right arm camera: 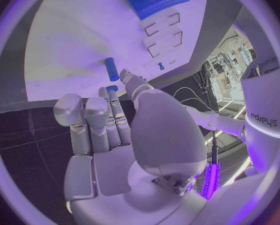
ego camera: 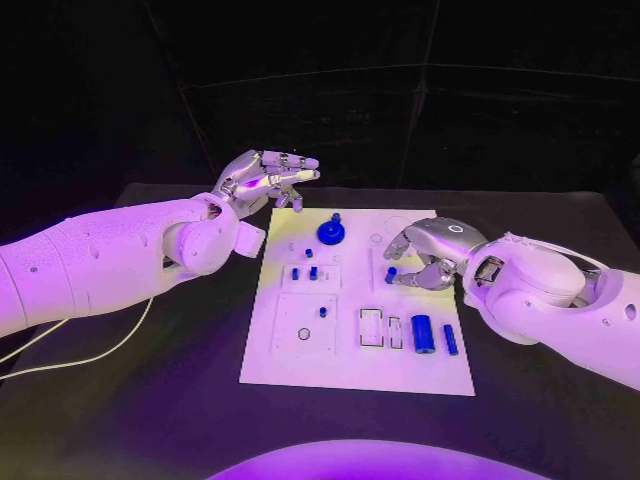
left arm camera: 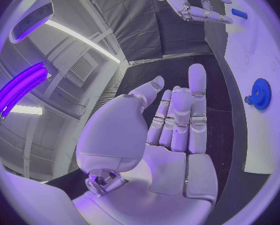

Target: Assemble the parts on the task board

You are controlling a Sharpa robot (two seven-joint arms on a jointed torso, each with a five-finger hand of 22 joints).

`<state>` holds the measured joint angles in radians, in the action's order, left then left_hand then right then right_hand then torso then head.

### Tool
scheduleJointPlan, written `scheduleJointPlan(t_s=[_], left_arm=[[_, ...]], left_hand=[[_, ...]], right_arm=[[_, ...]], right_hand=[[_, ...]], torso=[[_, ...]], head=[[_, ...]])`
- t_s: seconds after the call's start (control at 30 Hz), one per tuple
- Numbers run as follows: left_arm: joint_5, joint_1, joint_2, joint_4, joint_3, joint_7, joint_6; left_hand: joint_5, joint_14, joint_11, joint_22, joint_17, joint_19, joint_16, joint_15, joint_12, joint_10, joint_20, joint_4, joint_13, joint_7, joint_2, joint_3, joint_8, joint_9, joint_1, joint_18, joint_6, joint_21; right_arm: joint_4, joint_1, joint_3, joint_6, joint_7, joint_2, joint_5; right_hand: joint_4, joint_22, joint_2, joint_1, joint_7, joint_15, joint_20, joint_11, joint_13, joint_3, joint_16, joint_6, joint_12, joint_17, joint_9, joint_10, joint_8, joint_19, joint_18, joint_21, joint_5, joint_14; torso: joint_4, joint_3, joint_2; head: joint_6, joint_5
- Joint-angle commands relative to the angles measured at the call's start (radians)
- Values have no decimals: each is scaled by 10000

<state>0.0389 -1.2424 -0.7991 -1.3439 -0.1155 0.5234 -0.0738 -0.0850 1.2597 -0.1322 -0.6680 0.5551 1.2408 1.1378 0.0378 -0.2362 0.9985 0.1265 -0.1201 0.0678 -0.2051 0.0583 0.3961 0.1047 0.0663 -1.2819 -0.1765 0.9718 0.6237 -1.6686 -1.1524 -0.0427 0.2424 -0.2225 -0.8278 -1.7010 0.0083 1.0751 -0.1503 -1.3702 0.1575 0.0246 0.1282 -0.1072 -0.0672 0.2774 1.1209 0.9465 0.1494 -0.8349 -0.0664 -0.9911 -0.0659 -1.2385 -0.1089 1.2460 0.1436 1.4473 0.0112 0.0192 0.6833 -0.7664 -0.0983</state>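
While the right silver hand [ego camera: 424, 258] reaches for a small blue peg [ego camera: 391, 274] on the flat white task board [ego camera: 352, 370], a loose pinch would risk dropping it; the left silver hand [ego camera: 263, 180] hovers spread, empty, beyond the board's far-left corner.

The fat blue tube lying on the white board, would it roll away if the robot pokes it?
Probably. The fat blue tube looks round and lies on its side on the flat task board, so a sideways nudge could roll it. It looks stiff and smooth, maybe slippery.
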Motion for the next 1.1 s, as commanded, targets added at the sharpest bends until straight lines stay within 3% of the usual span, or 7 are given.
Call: scheduleJointPlan(t_s=[0.03,0.27,0.47,0.73,1.1], left_arm=[[-45,-18,16,-1,6,19,144],[-45,-18,20,8,2,13,155],[-45,-18,22,8,1,15,158],[-45,-18,25,26,0,10,165],[-45,-18,31,60,-1,-5,177]], left_hand=[[-24,-59,-3,9,-8,-4,11,-16,-49,-45,31,-37,1,-17,-31,-30,39,16,-44,-53,-60,-60],[-24,-59,-3,9,-8,-4,11,-16,-49,-45,31,-37,1,-17,-31,-30,39,16,-44,-53,-60,-60],[-23,-61,-4,10,-13,-4,10,-16,-52,-48,32,-37,1,-17,-32,-33,41,16,-42,-53,-62,-61],[-22,-67,-7,13,-26,-4,7,-13,-61,-57,34,-36,2,-20,-34,-42,48,17,-37,-52,-69,-65],[-22,-67,-7,13,-26,-4,7,-13,-61,-57,34,-36,2,-20,-34,-42,48,17,-37,-52,-69,-65]], right_arm=[[22,-27,9,-923,-253,61,-65],[204,-28,5,-1483,-268,243,-75],[374,-26,2,-1559,-215,373,-76],[514,-23,0,-1316,-94,532,-77],[650,-16,-1,-509,-310,642,-89]], right_hand=[[-17,27,59,-104,-39,-80,-46,21,-14,-93,-29,20,85,6,-19,2,-9,-65,-50,-11,-29,27],[-8,253,324,-276,-35,-145,-100,95,-1,-199,73,275,412,-95,-41,-379,-61,-290,7,143,40,83],[69,724,657,-412,-32,-209,-155,172,23,54,436,725,568,-534,-76,-1045,-171,-628,109,483,-57,222],[158,1119,989,-540,-70,-295,-234,291,26,541,717,1191,478,-834,-87,-1726,-241,-880,192,775,-329,292],[313,1406,1011,-422,-117,-344,-283,353,12,772,892,1496,278,-969,-79,-2131,-250,-1047,251,990,-373,316]], torso=[[1,2,11],[-3,-4,0],[-4,3,4],[1,1,5],[-1,0,-2]], head=[[-25,-16],[-57,-22],[-83,-47],[-116,-52],[-141,-47]])
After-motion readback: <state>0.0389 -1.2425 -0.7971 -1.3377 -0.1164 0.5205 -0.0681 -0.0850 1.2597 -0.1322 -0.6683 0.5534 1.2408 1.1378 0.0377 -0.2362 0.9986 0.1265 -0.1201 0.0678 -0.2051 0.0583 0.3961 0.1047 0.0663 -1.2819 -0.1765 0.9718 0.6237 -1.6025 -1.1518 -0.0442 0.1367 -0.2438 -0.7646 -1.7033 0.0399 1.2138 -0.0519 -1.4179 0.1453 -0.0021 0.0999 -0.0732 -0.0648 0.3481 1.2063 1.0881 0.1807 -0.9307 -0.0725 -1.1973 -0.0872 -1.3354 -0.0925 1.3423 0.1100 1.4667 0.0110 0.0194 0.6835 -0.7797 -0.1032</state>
